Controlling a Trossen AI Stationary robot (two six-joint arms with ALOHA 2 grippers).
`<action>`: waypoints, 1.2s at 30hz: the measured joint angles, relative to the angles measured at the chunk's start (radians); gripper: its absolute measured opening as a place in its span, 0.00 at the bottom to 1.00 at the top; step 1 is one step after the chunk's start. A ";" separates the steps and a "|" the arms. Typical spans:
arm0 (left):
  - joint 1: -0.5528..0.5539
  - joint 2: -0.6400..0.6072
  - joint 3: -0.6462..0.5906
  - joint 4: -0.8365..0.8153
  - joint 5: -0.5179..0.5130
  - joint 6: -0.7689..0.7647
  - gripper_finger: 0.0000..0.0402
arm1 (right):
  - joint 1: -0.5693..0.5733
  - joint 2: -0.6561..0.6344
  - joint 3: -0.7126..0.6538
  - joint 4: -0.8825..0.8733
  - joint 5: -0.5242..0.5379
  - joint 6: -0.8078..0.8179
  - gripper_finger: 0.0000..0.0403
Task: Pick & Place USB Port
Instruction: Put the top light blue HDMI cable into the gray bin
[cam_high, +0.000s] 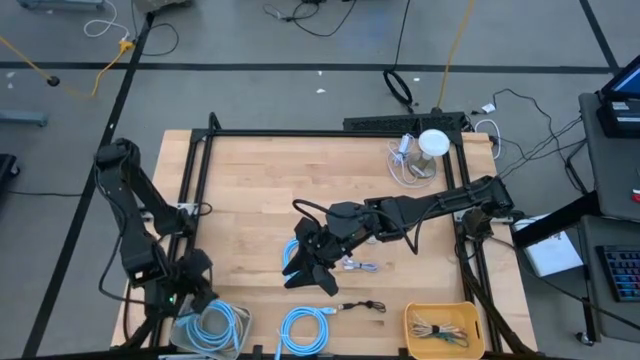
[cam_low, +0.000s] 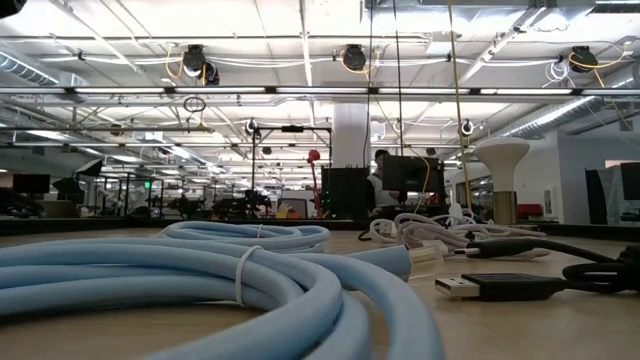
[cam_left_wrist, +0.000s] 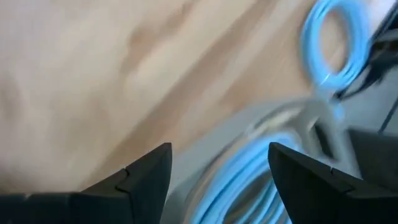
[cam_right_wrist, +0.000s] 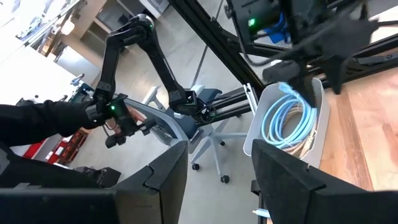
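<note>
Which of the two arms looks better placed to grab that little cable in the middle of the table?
The right. Its right gripper, fingers open, hangs beside the small cable mid-table. The left gripper sits far off, over the grey tray of blue cable at the table's front-left corner.

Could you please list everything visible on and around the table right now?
Wooden table: one, light wood, inside a black frame.
Grey bin: one, at the front left corner, holding a light blue cable coil.
Loose blue cable coil: one, light blue, at the front centre edge.
Blue cable: one, light blue, mid-table, partly under the right arm.
Black USB cable: one, short, at the front centre right.
Yellow bin: one, at the front right, holding thin cables.
White lamp: one, at the back right, over a white cable tangle.
Left tool: dark, open, above the grey bin.
Right tool: dark, open, over the blue cable mid-table.
</note>
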 joint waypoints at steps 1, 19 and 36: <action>0.013 -0.015 0.009 -0.017 -0.030 0.018 0.67 | 0.000 0.000 0.000 0.000 0.000 0.000 0.42; 0.557 -0.163 0.023 -0.103 -0.115 0.631 0.13 | 0.004 0.000 0.000 -0.117 0.018 -0.018 0.42; 1.005 0.372 0.023 0.536 0.503 1.016 0.70 | 0.071 -0.029 0.000 -0.156 0.072 -0.006 0.42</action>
